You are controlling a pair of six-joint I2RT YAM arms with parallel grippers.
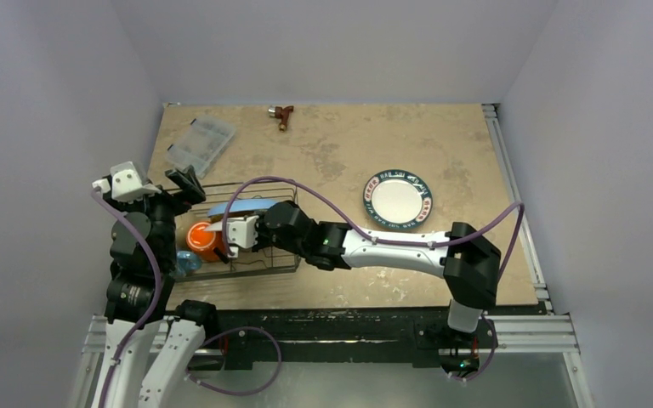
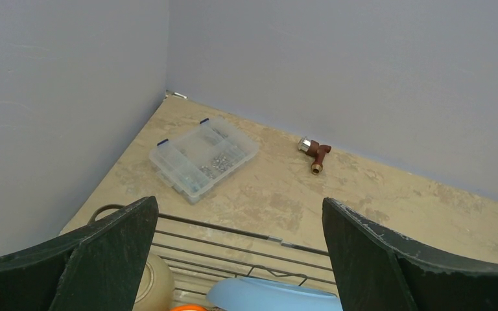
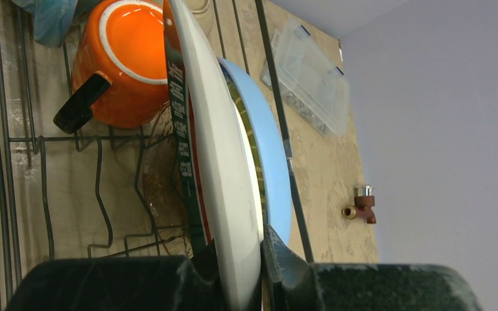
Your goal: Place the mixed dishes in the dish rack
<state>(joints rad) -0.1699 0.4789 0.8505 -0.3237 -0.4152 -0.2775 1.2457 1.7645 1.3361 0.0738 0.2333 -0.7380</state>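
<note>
Now right fingers [image 3: 337,278] clamp white plate [image 3: 215,149], rim lettering illegible; left fingers [image 2: 104,259] wide.

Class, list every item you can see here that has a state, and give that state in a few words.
left hand: open, empty, above the dish rack.
right hand: shut on the held white plate.
held white plate: on edge, beside the light blue plate.
light blue plate: upright in the dish rack.
orange mug: in the dish rack.
second patterned plate: flat on the table.
compartment box: closed.
</note>
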